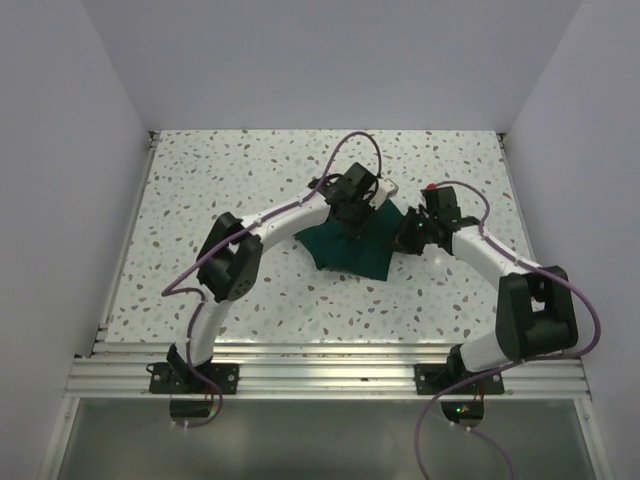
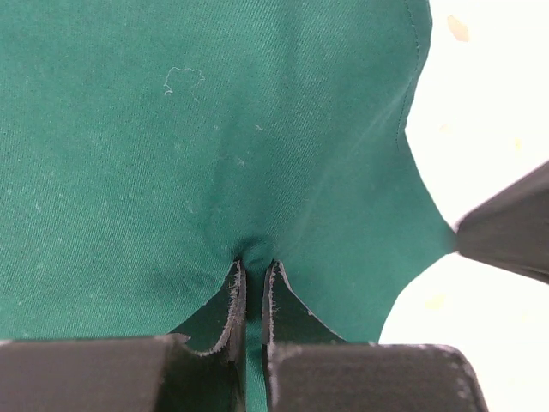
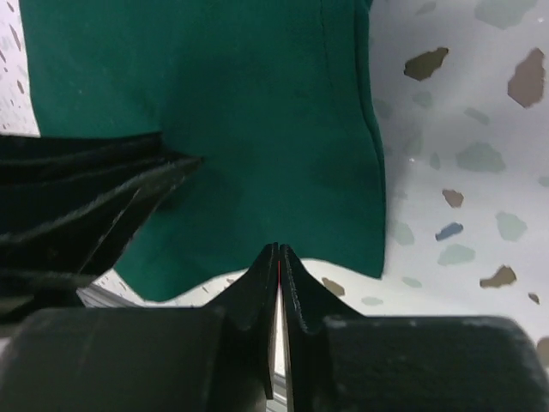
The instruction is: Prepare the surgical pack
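Though partly hidden, surgical pack (image 1: 345,250) pinched in left claw (image 2: 255,268); right claw (image 3: 280,251) clenched, grip unclear.

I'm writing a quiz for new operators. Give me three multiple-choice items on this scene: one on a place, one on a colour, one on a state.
1. Where does the drape lie?
A) far left corner
B) middle of the table
C) hanging off the near edge

2. What colour is the drape?
A) white
B) blue
C) dark green

3. How does the left gripper stand?
A) wide open
B) shut on the drape
C) out of view

Answers: 1 B, the top view shows it mid-table; 2 C, both wrist views show green cloth; 3 B, the cloth puckers between its closed tips.
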You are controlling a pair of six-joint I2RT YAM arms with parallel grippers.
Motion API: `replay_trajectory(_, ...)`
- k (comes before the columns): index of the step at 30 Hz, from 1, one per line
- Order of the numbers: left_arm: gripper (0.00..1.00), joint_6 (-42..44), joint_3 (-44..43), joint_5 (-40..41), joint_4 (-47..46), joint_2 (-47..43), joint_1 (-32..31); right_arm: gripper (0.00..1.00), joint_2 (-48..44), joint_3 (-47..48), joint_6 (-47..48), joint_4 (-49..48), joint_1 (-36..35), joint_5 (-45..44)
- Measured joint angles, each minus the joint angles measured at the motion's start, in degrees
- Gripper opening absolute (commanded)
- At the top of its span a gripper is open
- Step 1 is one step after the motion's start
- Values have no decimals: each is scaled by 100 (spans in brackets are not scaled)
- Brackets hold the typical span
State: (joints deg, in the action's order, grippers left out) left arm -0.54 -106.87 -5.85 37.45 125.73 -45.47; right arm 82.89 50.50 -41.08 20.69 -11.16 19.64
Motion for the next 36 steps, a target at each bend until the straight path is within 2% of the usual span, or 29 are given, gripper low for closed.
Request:
replay_trajectory(10,0,-509,-4,-732,-52,-61,238,0,935,-7,-566,-741,-66,46)
replay_trajectory(21,0,-1132,116,-1663,-289,-339,743,0,1169,-37,-1056,-1445,-306,-72)
replay_trajectory(35,0,-1480,367,-2170,-625,-433,925,0,2000,168,-1790,-2505,-704,-367)
replay_trajectory(36,0,-1499,367,-2208,-651,-437,953,2,2037,212,-1808,-2577,-715,-367)
